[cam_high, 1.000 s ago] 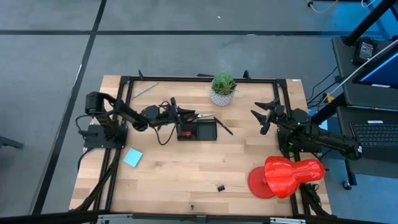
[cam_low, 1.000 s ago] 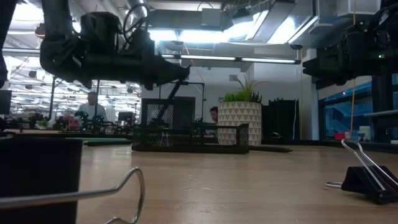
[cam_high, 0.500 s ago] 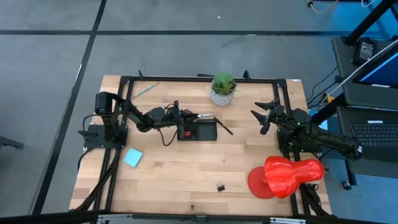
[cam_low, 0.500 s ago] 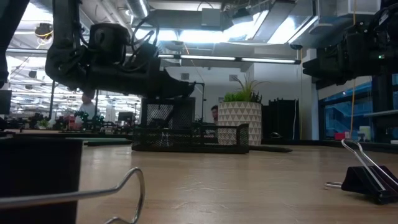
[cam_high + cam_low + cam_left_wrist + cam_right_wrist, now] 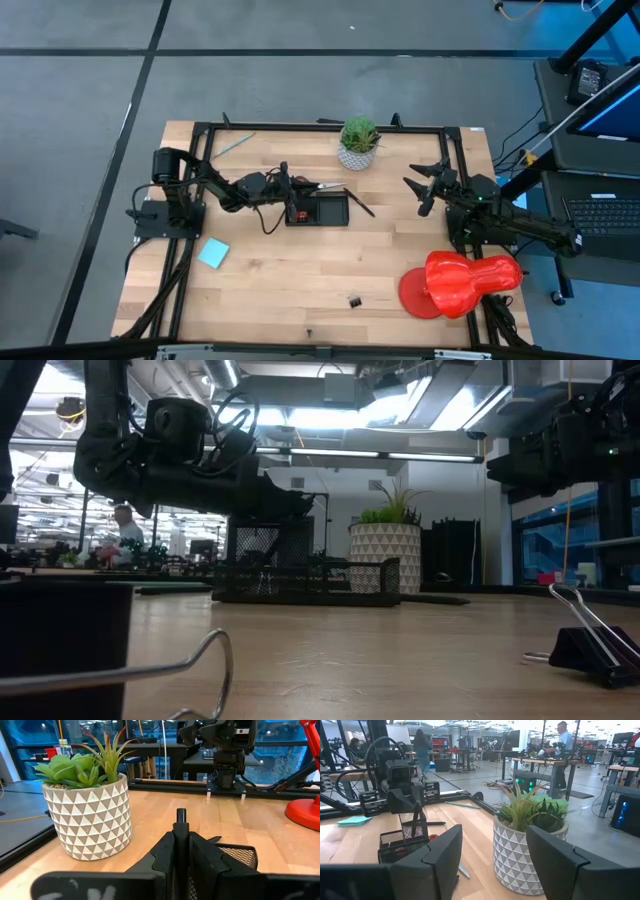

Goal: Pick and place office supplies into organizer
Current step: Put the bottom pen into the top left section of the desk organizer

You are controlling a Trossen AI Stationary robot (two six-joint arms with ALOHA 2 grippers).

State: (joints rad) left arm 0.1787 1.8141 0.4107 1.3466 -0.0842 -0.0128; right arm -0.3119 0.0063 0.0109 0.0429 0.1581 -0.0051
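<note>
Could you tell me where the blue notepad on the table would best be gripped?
Probably across two opposite edges, coming straight down. The blue notepad lies flat on the table with bare wood all round it, so nothing blocks a hand from above.

Bright ceiling lights, backlit low view, blurred foreground

Black wire-mesh organizer point(image 5: 235, 856) — pale wood table point(image 5: 300, 280)

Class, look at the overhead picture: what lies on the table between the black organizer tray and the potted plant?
In the high view, between the organizer and the potted plant, a thin pale-tipped item lies on the wood just beyond the tray's far edge; the rest is bare.
</note>
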